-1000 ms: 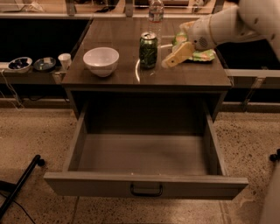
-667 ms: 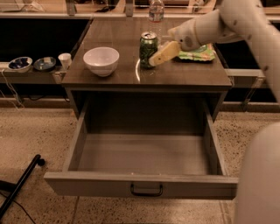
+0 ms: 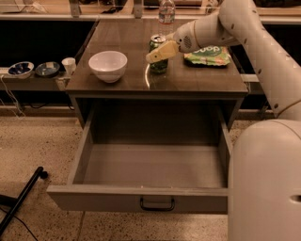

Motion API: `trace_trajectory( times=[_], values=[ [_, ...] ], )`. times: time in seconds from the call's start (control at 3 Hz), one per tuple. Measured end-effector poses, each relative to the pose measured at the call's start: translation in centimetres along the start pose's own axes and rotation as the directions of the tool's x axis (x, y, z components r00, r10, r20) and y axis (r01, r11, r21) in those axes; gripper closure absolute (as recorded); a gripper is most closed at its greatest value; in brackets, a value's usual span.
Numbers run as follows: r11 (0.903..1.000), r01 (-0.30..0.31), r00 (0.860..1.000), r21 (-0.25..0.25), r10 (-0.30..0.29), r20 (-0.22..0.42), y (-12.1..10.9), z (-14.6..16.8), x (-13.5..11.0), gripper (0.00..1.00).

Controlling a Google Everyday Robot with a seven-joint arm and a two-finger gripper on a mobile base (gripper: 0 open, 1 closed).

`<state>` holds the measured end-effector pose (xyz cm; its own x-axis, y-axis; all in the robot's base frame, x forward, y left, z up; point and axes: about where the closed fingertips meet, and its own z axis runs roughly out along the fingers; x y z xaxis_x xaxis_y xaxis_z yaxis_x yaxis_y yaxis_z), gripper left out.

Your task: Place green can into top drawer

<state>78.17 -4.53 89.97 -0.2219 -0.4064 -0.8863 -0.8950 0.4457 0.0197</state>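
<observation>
The green can stands upright on the cabinet top, at its middle toward the front. My gripper reaches in from the right and is at the can, open. One cream finger lies across the can's front; the other is hidden behind it. The top drawer is pulled fully out below the cabinet top. Its inside is bare and its dark handle shows at the front centre.
A white bowl sits on the left of the cabinet top. A flat green snack bag lies right of the can, and a clear bottle stands behind it. Small bowls and a cup sit on a low shelf at left. My white body fills the lower right. A black pole lies on the floor at lower left.
My gripper has moved left from beside the snack bag to the green can. The can, the bowl and the drawer have not moved.
</observation>
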Motion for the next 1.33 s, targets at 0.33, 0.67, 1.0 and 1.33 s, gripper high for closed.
trace_trajectory(
  times=[0.33,0.67,1.0,1.33],
  values=[
    [0.9994,-0.009,0.999,-0.033,0.01,0.038,0.1,1.5,-1.2,0.42],
    [0.9979,-0.006,0.996,-0.064,0.011,0.09,0.7,1.6,-1.8,0.66],
    [0.9946,0.092,0.979,-0.049,-0.081,0.188,3.8,-4.4,-3.6,0.96],
    [0.9904,0.137,0.976,0.015,-0.138,0.17,7.4,-11.2,-2.3,1.0]
  ],
)
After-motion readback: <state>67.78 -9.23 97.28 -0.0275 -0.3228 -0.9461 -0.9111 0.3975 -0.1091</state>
